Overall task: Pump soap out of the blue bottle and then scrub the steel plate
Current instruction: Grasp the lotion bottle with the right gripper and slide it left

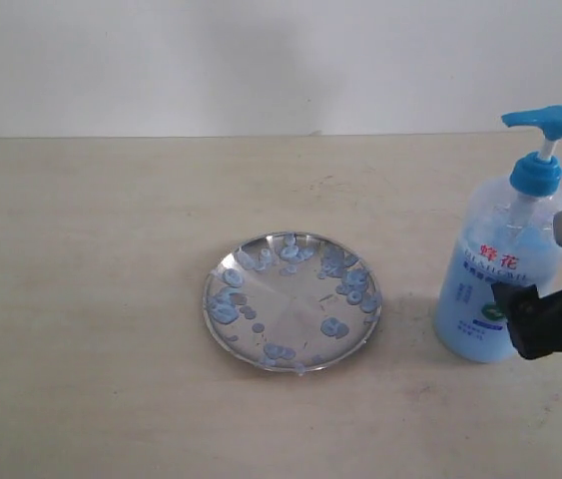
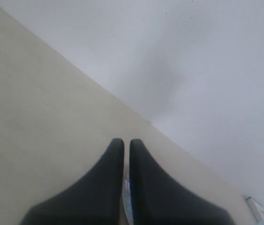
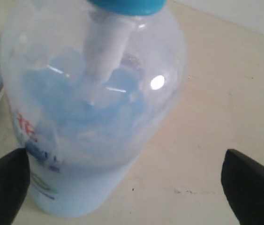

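Observation:
The steel plate [image 1: 291, 300] lies flat in the middle of the table, with pale blue soap [image 1: 334, 327] in blobs around its inside. The blue bottle [image 1: 497, 271] stands upright to its right, pump head [image 1: 545, 122] raised. My right gripper [image 1: 542, 279] is open at the bottle's lower body, one black finger [image 1: 522, 319] close beside the label. In the right wrist view the bottle [image 3: 92, 108] stands between the wide-apart fingers [image 3: 5, 183], nearer to one of them. My left gripper [image 2: 126, 145] is shut and empty, out of the exterior view.
The beige table [image 1: 81, 299] runs back to a white wall [image 1: 261, 60]. Through the thin slit between the left fingers a shiny bluish sliver [image 2: 127, 199] shows; I cannot tell what it is.

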